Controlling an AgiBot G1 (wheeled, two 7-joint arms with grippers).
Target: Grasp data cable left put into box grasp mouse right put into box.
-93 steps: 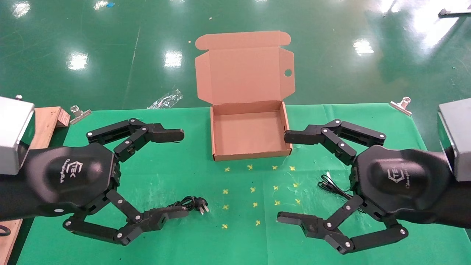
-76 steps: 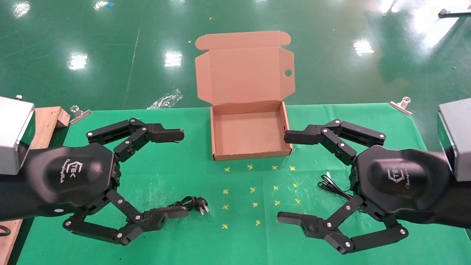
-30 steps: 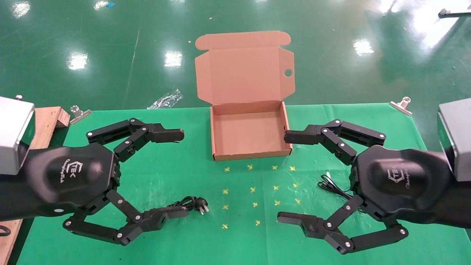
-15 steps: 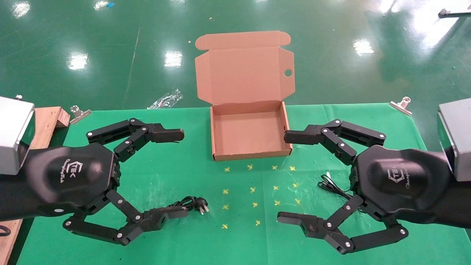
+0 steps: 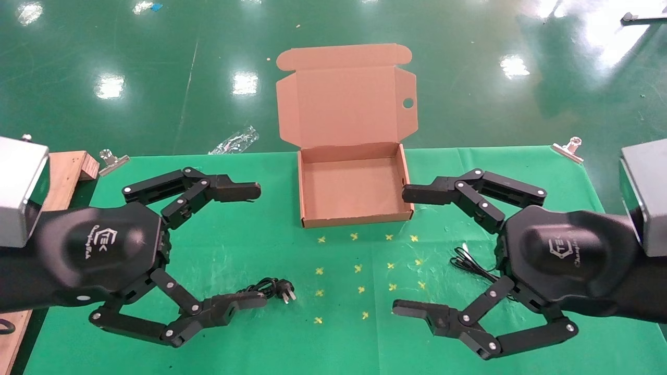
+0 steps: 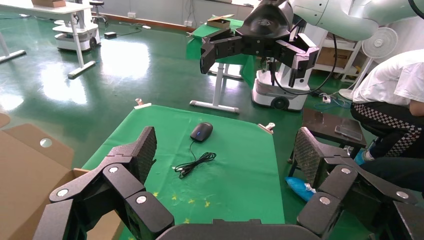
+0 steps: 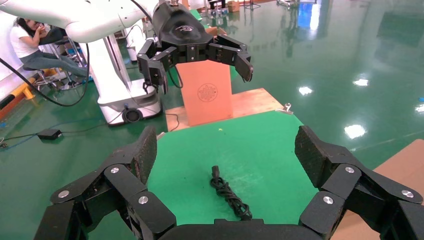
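Near the left side of the counter [image 5: 292,333], under the spread fingers of left gripper [image 5: 245,245], lies cable [image 5: 266,287]; best to drop over the coil, not the plug, then carry right and forward into box [image 5: 354,190]; right gripper [image 5: 411,255] equally spread, mouse [image 6: 201,132] beneath.

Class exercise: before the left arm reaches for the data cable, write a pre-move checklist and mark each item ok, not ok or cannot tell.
1. Left gripper open, holding nothing: ok.
2. Data cable lies free on the green table cover, apart from the fingers: ok.
3. Box open, lid back, inside bare: ok.
4. Right gripper open, apart from the box wall: cannot tell.
5. Mouse on the table, cord loose: ok.
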